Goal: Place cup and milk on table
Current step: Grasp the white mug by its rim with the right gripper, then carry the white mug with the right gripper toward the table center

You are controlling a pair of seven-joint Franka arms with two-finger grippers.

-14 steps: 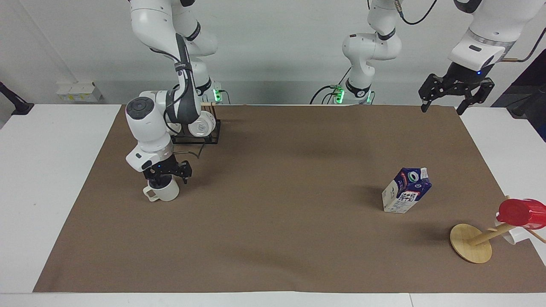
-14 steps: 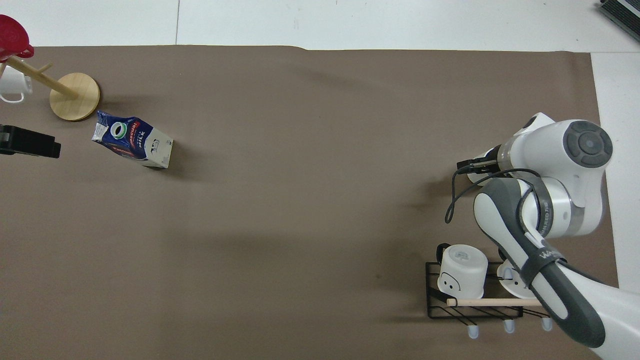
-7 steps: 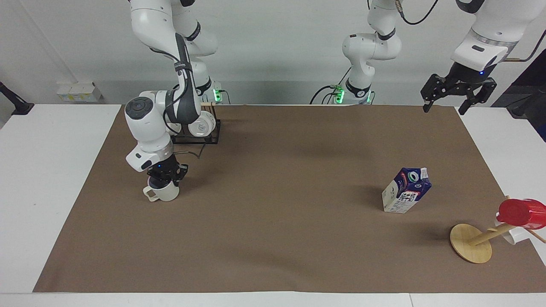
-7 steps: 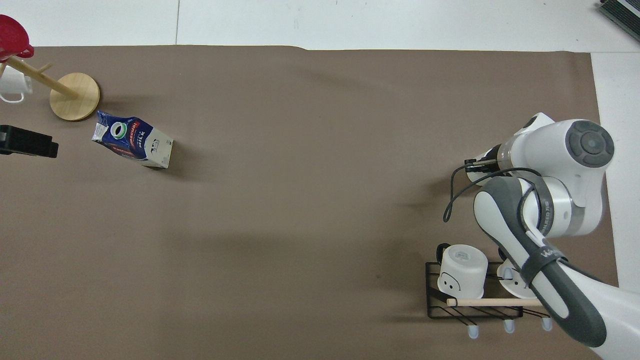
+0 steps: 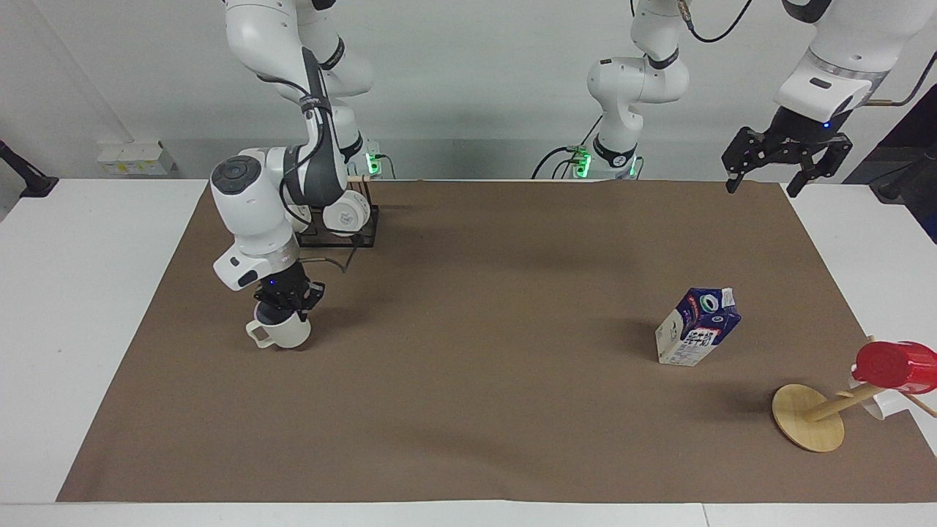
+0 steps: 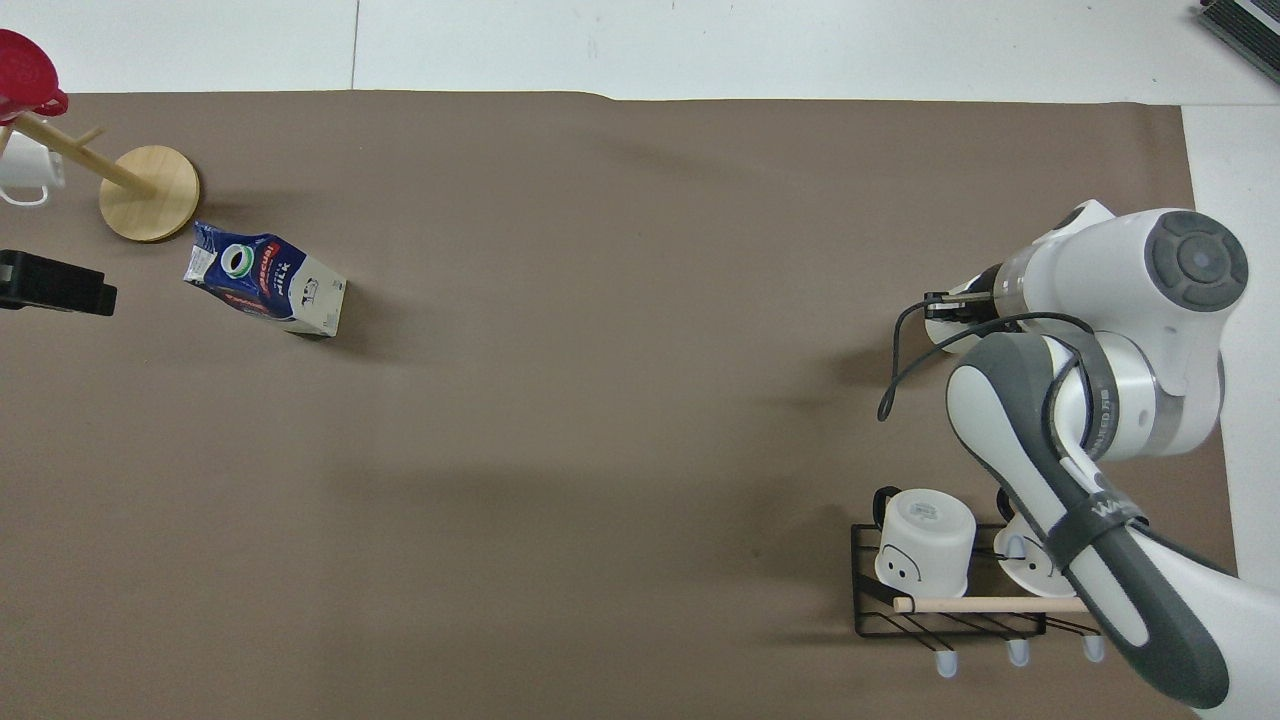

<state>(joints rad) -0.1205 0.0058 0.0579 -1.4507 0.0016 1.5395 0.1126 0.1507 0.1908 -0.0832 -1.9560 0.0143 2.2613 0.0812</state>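
right gripper (image 5: 287,301) is pinching the rim of the cup (image 5: 282,331), one finger looking to be inside and one outside, coming straight down from above. cup is upright with handle pointing sideways, at the right arm's end of the brown sheet (image 5: 468,410), farther from the robots than the black rack (image 5: 338,233). can't tell whether its base is touching the sheet or just clearing it. rim grip is probably chosen because it leaves the handle free and keeps the cup level for setting down. in the overhead view the arm is covering nearly all of the cup. left gripper (image 5: 787,157) is waiting, fingers spread with nothing between them, hanging over the sheet's edge at the left arm's end. milk (image 5: 697,326) is already standing on the sheet toward that end, leaning a little, cap facing up, looking placed. wooden disc base (image 5: 807,417) with a tilted peg is sitting near it, farther from the robots, carrying a red cup (image 5: 894,366). rack is holding two white mugs (image 6: 925,540). table (image 5: 88,293) is white under the sheet, plain pale wall at the robots' end.
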